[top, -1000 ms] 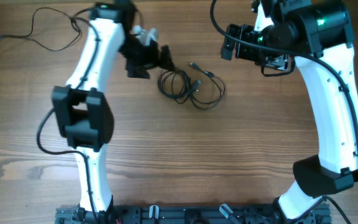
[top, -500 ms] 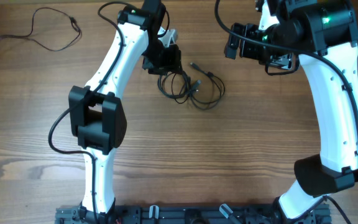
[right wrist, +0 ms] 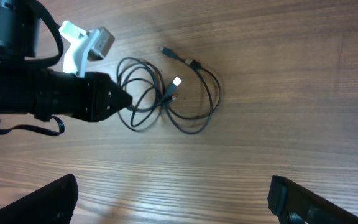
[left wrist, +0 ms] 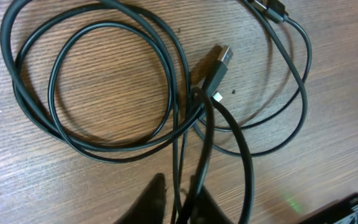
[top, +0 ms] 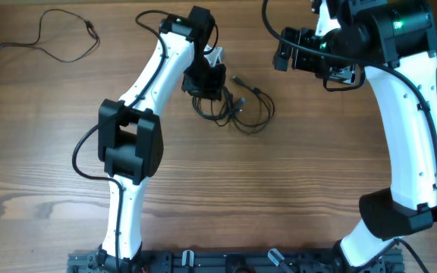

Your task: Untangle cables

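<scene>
Up close, the left wrist view shows what the overhead one cannot: the left gripper (left wrist: 182, 202) is pinched shut on strands of the cables (left wrist: 114, 134), and a silver plug (left wrist: 224, 56) lies just past where they cross. From above, the tangle sits near the middle of the desk, and the left arm (top: 150, 83) covers part of its left loops. A single wire (top: 51, 34) lies well apart at the far left corner. The right gripper (right wrist: 173, 199) (jaws spread wide, holding nothing) hangs to the right of the tangle.
</scene>
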Robot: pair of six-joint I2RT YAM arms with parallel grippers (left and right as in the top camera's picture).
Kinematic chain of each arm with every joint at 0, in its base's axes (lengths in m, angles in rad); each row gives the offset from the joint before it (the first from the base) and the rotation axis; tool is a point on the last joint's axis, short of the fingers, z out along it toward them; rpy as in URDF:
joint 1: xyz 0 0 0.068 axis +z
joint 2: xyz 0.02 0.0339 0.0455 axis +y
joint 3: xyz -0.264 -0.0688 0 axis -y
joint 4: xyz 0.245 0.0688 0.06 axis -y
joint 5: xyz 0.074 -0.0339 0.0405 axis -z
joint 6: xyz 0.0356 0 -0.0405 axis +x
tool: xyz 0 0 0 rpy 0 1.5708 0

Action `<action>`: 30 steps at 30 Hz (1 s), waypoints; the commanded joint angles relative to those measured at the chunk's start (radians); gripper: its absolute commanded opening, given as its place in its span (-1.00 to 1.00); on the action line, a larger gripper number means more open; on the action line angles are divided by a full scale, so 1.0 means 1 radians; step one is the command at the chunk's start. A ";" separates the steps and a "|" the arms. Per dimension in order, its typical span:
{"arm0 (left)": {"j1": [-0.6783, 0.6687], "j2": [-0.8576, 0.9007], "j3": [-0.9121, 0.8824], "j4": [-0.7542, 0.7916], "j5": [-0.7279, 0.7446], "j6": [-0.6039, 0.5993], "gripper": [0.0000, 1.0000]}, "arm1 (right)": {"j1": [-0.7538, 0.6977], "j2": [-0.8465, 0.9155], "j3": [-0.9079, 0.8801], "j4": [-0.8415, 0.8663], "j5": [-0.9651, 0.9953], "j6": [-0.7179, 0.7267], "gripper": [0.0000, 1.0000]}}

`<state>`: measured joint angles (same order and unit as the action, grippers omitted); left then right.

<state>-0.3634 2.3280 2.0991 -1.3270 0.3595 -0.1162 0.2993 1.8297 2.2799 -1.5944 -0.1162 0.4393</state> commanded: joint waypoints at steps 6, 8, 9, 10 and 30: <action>0.000 -0.212 0.095 0.034 0.108 0.003 -0.92 | 0.004 0.013 -0.018 0.038 -0.017 0.006 0.99; 0.000 -0.290 0.095 0.079 0.171 0.003 -0.92 | 0.005 0.013 -0.046 0.049 -0.032 0.016 1.00; 0.000 -0.316 0.095 0.095 0.199 0.002 -0.92 | 0.005 0.013 -0.062 0.054 -0.044 0.016 0.99; 0.000 -0.350 0.095 0.124 0.245 0.002 -0.92 | 0.005 0.013 -0.083 0.058 -0.044 0.016 0.99; 0.002 -0.473 0.095 0.883 0.576 -0.709 -0.92 | 0.038 0.019 -0.162 0.139 -0.107 0.005 0.99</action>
<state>-0.3630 1.8843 2.1826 -0.5133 0.8879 -0.6483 0.3313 1.8301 2.1284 -1.4570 -0.2356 0.4473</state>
